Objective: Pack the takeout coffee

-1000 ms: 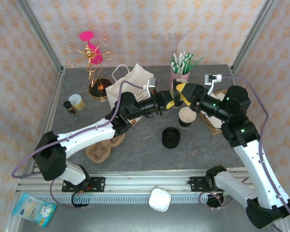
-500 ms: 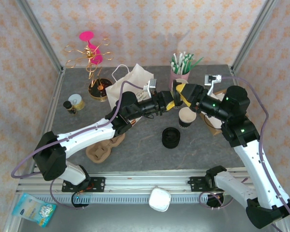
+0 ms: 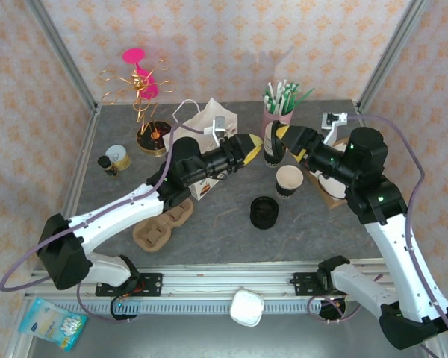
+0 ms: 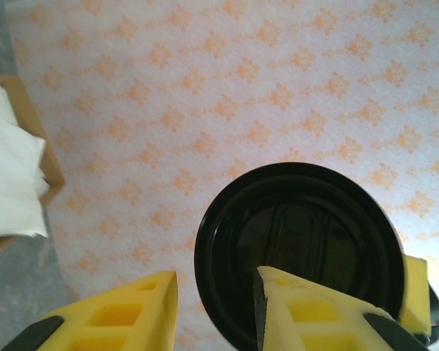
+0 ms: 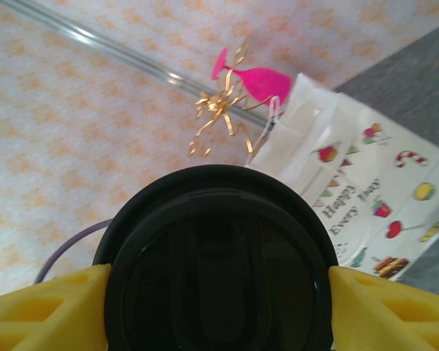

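One black lid, pinched in right pincer, aloft near one o'clock; left pincer spread just beside. Likely the lid step: needs next a flat lowering onto a cup.

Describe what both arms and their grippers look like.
Both the left arm and right arm have white links, black joints and a looping purple cable. Small green lights glow on the right arm. The left gripper and right gripper have yellow fingers with hollow cells.
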